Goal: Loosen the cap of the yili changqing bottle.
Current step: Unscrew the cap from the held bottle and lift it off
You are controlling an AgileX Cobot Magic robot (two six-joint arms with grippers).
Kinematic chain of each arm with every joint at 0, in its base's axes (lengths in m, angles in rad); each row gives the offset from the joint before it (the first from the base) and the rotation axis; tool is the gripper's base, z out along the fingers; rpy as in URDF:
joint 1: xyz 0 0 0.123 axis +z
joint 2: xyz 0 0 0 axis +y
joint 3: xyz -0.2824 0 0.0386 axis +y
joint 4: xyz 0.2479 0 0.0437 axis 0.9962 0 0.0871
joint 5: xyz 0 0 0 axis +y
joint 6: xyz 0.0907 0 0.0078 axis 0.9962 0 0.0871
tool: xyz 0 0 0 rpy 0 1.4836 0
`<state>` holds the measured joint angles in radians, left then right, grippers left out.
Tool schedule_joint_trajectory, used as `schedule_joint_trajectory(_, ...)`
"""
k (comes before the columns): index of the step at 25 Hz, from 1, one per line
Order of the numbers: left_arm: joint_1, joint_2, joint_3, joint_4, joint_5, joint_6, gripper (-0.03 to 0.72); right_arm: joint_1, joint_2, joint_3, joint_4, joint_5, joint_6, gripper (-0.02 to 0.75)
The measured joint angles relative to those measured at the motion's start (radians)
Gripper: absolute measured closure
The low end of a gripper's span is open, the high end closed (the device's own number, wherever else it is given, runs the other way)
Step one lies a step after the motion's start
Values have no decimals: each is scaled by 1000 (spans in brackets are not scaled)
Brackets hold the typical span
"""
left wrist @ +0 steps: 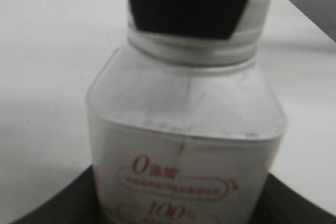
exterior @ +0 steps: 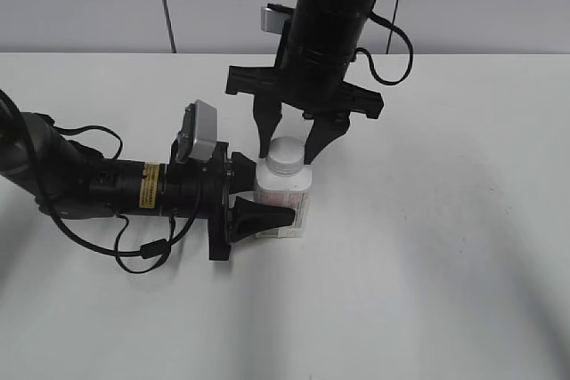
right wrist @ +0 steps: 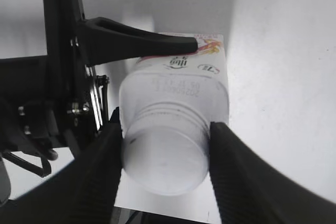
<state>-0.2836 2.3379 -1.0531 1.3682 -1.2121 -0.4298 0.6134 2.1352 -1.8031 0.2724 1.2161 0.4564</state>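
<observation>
The yili changqing bottle (exterior: 283, 199) stands upright on the white table, white with a pinkish printed label. Its white cap (exterior: 287, 156) is on the neck. My left gripper (exterior: 278, 206) reaches in from the left and is shut on the bottle's body. One finger lies along the bottle's front; the other is hidden behind it. My right gripper (exterior: 290, 150) comes down from above, its two fingers still open on either side of the cap. In the right wrist view the cap (right wrist: 165, 156) sits between the ribbed fingers. In the left wrist view the bottle (left wrist: 184, 124) fills the frame.
The white table (exterior: 445, 273) spreads out all round the bottle. The left arm and its cables (exterior: 98, 189) lie low on the table at the left. A pale wall stands behind the table's far edge.
</observation>
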Motion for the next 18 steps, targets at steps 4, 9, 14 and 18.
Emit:
schedule_joint_trajectory(4,0,0,0,-1,0,0,300,0,0,0,4,-1,-1,340)
schedule_joint_trajectory(9,0,0,0,-1,0,0,300,0,0,0,12,-1,-62,340)
schedule_joint_trajectory(14,0,0,0,-1,0,1,300,-1,0,0,22,-1,-394,341)
schedule_joint_trajectory(18,0,0,0,2,0,2,300,-1,0,0,22,-1,-697,341)
